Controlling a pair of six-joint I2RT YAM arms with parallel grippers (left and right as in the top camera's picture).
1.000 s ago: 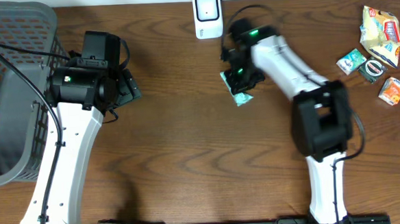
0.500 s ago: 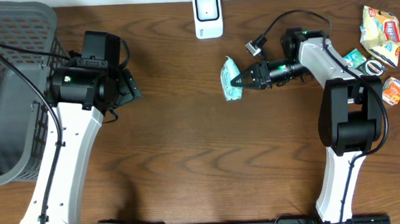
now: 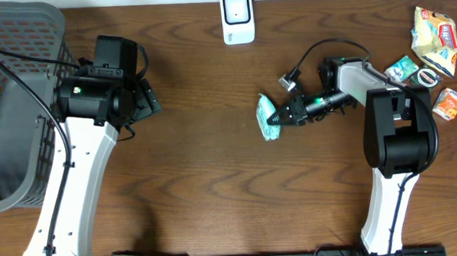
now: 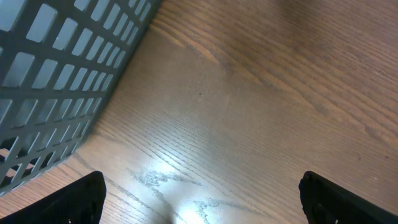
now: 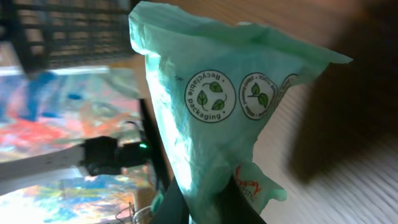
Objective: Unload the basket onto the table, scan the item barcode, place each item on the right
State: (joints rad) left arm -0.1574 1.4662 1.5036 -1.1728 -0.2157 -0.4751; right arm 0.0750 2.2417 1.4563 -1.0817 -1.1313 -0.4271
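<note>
Just right of centre, the right hand clamps the green packet, seemingly by its end.

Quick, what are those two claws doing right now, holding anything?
Left gripper: open, holding nothing.
Right gripper: shut on the green packet.

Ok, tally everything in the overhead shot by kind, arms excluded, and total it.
Grey basket: 1
White scanner: 1
Bags: 2, green packet and yellow snack bag
Small cartons: 2, green carton and orange carton
Dark round item: 1
Total: 7
</note>
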